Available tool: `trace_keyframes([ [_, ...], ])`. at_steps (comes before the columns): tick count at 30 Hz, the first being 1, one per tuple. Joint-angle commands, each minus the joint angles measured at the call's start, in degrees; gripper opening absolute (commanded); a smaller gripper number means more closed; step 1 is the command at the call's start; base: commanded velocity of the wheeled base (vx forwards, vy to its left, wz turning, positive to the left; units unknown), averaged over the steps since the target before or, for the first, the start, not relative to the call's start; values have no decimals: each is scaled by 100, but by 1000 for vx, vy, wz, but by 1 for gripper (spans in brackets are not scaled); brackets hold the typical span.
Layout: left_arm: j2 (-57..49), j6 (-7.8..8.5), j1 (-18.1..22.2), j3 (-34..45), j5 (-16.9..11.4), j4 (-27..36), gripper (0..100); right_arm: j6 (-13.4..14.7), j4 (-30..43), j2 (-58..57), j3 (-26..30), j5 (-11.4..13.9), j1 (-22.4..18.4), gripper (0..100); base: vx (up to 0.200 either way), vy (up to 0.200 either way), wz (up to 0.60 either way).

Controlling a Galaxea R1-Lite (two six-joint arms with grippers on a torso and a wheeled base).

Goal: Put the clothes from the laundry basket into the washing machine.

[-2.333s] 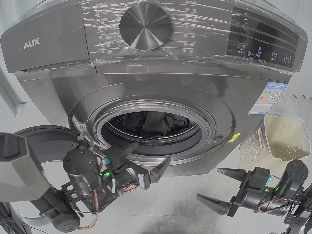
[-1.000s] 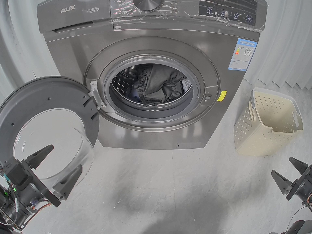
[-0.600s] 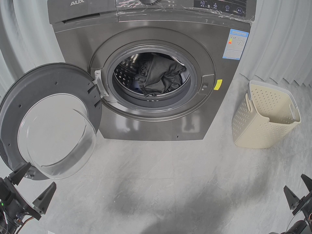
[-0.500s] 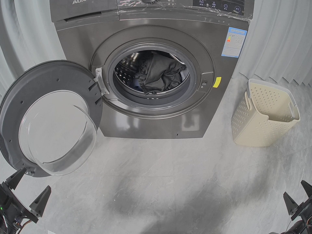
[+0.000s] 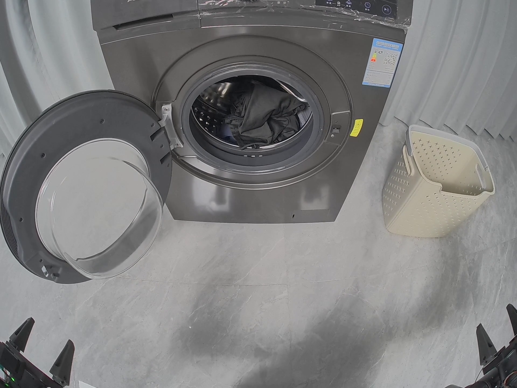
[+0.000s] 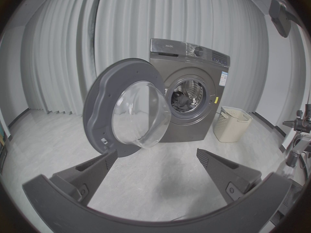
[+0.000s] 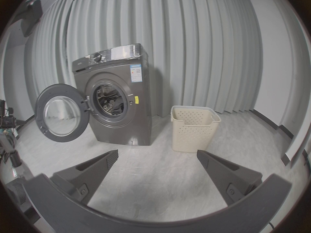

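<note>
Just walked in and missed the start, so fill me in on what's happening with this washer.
Nothing is being handled right now. The washing machine stands with its door swung wide open, and dark clothes lie piled in the drum. The cream laundry basket sits on the floor beside the machine, on the robot's right, and no clothes show in it. The left gripper and right gripper are both open and empty, well above the floor and well short of the machine.

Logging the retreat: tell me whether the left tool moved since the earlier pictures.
Yes: the left tool backed away from the washing machine, from its drum opening to beyond its door.
</note>
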Motion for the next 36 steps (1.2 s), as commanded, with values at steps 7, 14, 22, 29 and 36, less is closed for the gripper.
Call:
trace_keyframes([
  [7, -892, 264, 659, 99, -170, 420, 100, -160, 38, -186, 99, 289, -36, 100, 0, 0, 0],
  [14, -892, 211, 641, 99, -205, 420, 100, -125, 38, -195, 99, 272, -18, 100, 0, 0, 0],
  [22, -884, 9, 641, 99, -152, 411, 100, -116, 38, -203, 99, 272, -18, 100, 0, 175, 0],
  [29, -884, 9, 641, 99, -152, 411, 100, -116, 38, -203, 99, 272, -18, 100, 0, 57, 0],
  [36, -884, 18, 641, 99, -170, 411, 100, -116, 38, -203, 99, 272, -18, 100, 0, 0, 0],
])
